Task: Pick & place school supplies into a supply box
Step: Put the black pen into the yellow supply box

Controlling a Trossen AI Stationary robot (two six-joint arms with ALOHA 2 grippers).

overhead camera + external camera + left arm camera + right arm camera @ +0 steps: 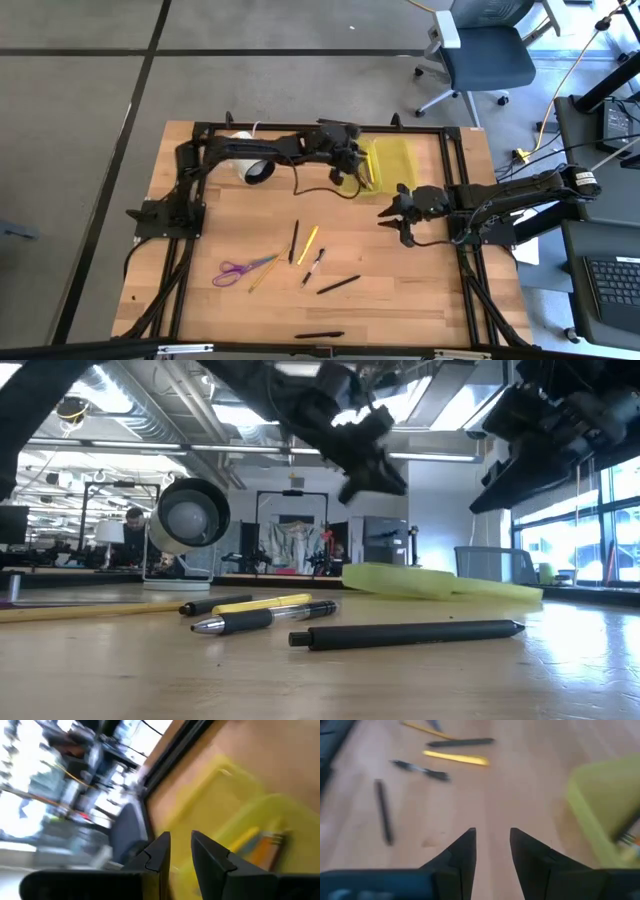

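Seen from above, the left gripper (352, 165) hangs over the left half of the yellow-green supply box (392, 160), which lies open at the far side of the wooden desk (420, 290). The right gripper (392, 222) hovers just in front of the box, its fingers pointing toward the loose supplies. Those lie well in front of both sets of fingers: purple-handled scissors (234, 271), a yellow pencil (308, 244), a dark pen (294, 241), a black-and-silver pen (313, 268), a black pen (339, 285) and another black pen (319, 335) at the desk's front edge. A white cylinder (252, 166) stands behind the left arm.

From desk level, the black pen (405, 634) lies closest, with the black-and-silver pen (265, 619) and the yellow pencil (270, 602) behind it, and the box (440, 582) low and flat beyond. Both grippers hang above the desk, touching nothing.

From the left wrist, the two dark fingers (212, 862) stand slightly apart with nothing between them; beyond their tips the box (220, 790) lies open, with orange and yellow pencils (255, 842) inside one half.

From the right wrist, the fingers (462, 852) are likewise parted a little and hold nothing. Ahead of the tips lie the yellow pencil (456, 758), the dark pen (461, 742), the black-and-silver pen (420, 770) and the black pen (383, 811); a corner of the box (605, 795) lies off to one side of the fingers.
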